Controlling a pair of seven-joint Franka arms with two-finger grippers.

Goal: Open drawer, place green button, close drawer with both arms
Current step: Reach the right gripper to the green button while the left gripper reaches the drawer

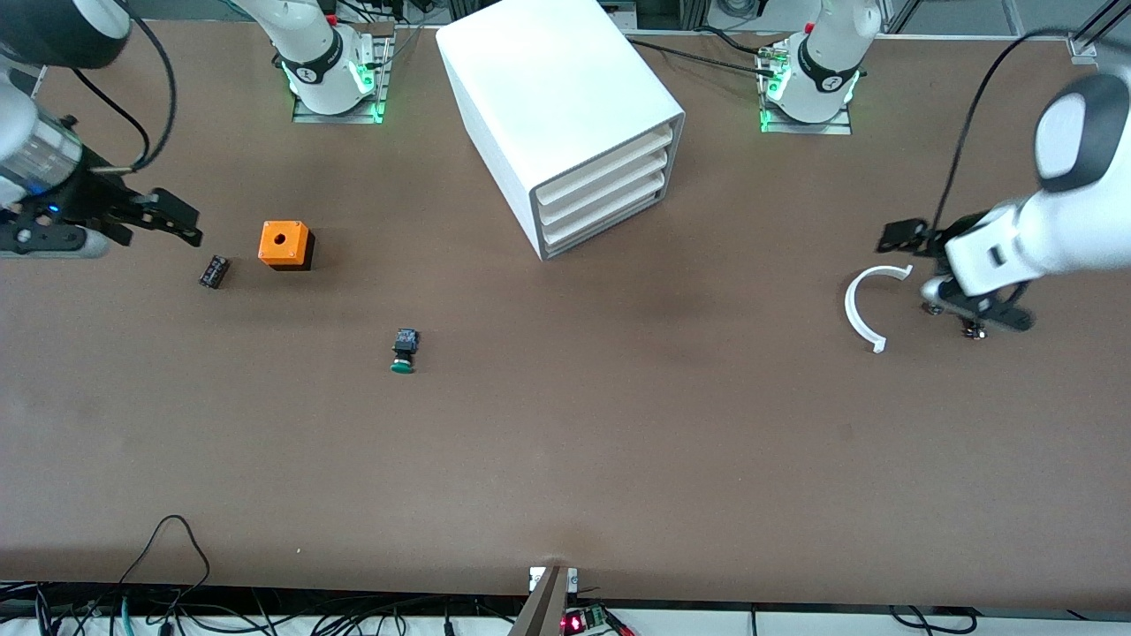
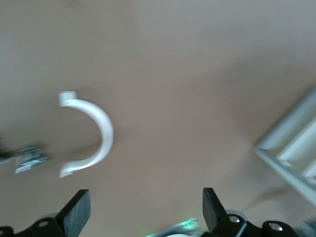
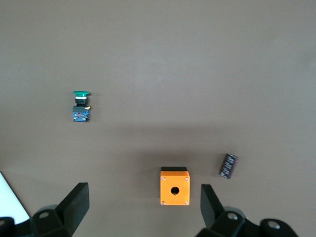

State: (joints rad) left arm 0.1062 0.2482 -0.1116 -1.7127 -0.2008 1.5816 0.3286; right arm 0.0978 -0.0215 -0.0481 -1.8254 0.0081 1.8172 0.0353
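The white cabinet stands at the table's robot side, its four cream drawer fronts all shut. The drawer is the lowest one. The green-capped button lies on the table, nearer the front camera than the cabinet; it also shows in the right wrist view. My right gripper is open and empty, in the air at the right arm's end of the table. My left gripper is open and empty at the left arm's end. A corner of the cabinet shows in the left wrist view.
An orange box with a hole and a small black component lie beside the right gripper. A white curved piece lies by the left gripper. Cables run along the table's front edge.
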